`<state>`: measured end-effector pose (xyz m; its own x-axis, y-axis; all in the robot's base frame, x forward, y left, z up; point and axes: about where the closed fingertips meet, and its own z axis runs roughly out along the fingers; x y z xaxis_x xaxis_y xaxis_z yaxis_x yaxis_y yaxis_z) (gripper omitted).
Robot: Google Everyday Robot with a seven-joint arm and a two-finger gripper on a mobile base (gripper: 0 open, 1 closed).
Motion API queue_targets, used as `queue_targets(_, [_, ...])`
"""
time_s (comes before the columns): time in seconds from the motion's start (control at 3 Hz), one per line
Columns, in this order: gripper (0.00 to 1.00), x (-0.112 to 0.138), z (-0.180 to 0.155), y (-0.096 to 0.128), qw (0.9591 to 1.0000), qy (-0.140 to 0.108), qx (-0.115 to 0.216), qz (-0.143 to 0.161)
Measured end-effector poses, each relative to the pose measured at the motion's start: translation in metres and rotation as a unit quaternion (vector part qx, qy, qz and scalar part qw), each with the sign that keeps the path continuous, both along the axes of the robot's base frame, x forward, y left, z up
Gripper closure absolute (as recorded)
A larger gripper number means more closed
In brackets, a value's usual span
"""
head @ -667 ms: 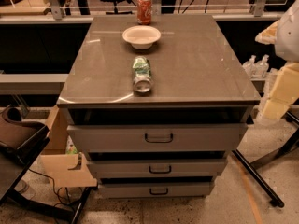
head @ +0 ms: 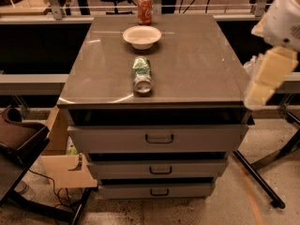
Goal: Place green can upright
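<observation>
The green can (head: 142, 75) lies on its side on the grey cabinet top (head: 197, 64), near the front edge and left of centre, with a silver end facing the camera. My gripper (head: 258, 93) hangs at the right of the view, off the cabinet's front right corner, well to the right of the can and apart from it. It holds nothing that I can see.
A white bowl (head: 142, 36) sits behind the green can. A red soda can (head: 145, 9) stands upright at the back edge. The cabinet has three drawers (head: 159, 138) below. A chair (head: 18, 139) and a cardboard box (head: 61, 163) stand at the left.
My gripper has moved a little to the left, closer to the cabinet's right corner. The green can, bowl and red can have not moved.
</observation>
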<state>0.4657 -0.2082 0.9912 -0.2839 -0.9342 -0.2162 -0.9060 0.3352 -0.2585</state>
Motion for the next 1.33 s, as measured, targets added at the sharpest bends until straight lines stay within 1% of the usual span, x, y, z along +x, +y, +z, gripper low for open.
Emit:
queue_targets(0.33, [0.00,0.063,-0.009,0.009,0.9964,0.036,-0.022,-0.073])
queue_targets(0.67, [0.00,0.111,-0.017,0.022,0.9871,0.042,-0.032,-0.151])
queue_targets(1.0, [0.00,0.141,-0.023,0.032,0.9700,0.036,-0.032,-0.238])
queue_targets(1.33, [0.00,0.151,-0.027,0.040,0.9468,0.026,-0.026,-0.320])
